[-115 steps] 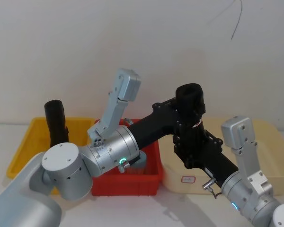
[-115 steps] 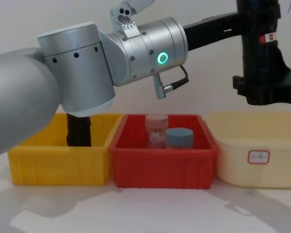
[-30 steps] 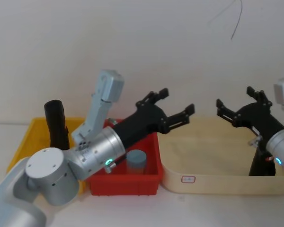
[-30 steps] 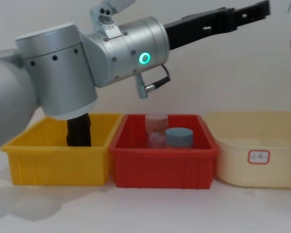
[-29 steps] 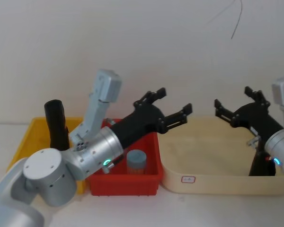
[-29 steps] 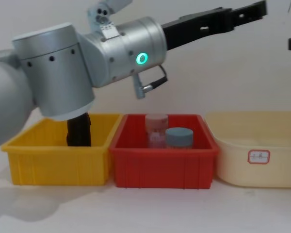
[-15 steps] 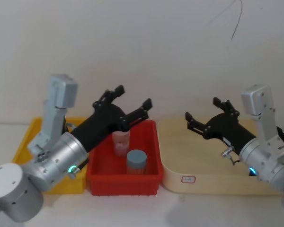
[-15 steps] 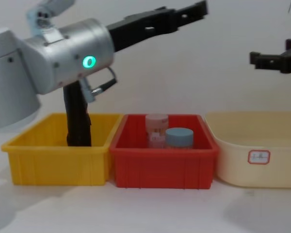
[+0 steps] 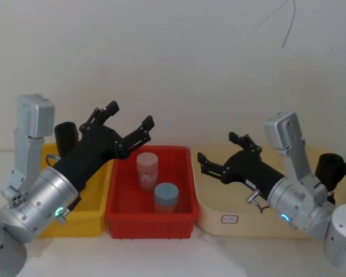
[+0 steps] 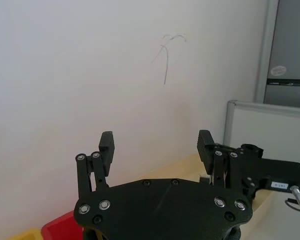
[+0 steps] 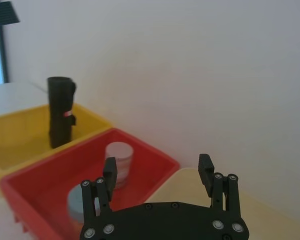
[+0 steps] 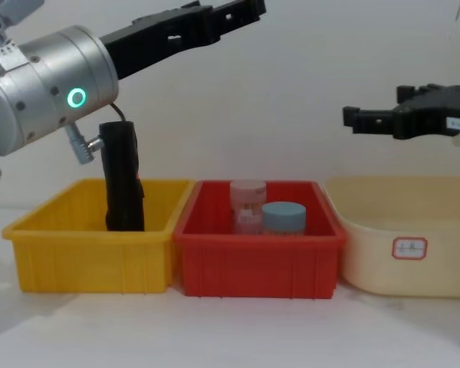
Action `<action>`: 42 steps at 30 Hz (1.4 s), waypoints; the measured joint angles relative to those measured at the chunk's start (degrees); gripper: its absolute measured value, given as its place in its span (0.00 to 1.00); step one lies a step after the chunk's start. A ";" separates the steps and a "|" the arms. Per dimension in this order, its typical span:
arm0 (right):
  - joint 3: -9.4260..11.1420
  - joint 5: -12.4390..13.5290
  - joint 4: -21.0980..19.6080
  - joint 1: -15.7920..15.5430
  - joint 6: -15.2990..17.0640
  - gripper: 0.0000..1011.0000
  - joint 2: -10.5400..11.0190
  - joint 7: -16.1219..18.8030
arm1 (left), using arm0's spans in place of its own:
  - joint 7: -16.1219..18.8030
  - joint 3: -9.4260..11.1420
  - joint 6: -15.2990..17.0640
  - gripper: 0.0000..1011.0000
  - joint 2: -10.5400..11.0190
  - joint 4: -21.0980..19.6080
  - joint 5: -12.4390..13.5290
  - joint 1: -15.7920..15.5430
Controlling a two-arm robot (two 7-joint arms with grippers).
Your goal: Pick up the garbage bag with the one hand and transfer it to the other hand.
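Garbage bag (image 9: 332,167) stands at the far right end of the cream tub (image 9: 242,222), its black top showing past the right arm's silver wrist, touched by neither gripper. Right gripper (image 9: 219,148) hovers above the tub's left part, fingers spread wide and empty, and left gripper (image 9: 128,115) hangs high above the red bin (image 12: 257,268), fingers also wide apart with nothing in them. 1 other black roll (image 12: 123,176) stands upright in the yellow bin (image 12: 92,268); 2 jars, pink jar (image 9: 147,170) and blue-lidded jar (image 9: 166,197), sit in the red bin.
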 joint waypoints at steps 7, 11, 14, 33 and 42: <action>-1.63 0.82 0.22 0.71 1.62 0.99 0.27 2.18 | 0.64 -0.71 -0.12 0.99 0.14 -0.33 -0.20 0.79; -2.39 1.76 0.47 1.14 2.78 0.99 0.42 3.69 | 0.94 -1.06 -0.19 0.99 0.17 -0.44 -0.28 1.14; -2.83 2.55 0.87 1.49 3.45 0.99 0.51 5.05 | 1.10 -1.23 -0.23 0.99 0.18 -0.51 -0.32 1.33; -6.45 6.33 7.57 5.27 5.60 0.99 -1.09 11.67 | 1.50 -1.66 -0.35 0.99 0.26 -0.66 -0.45 1.82; -8.04 6.79 12.69 8.02 5.35 0.99 -2.45 13.20 | 1.55 -1.71 -0.35 0.99 0.26 -0.69 -0.45 1.87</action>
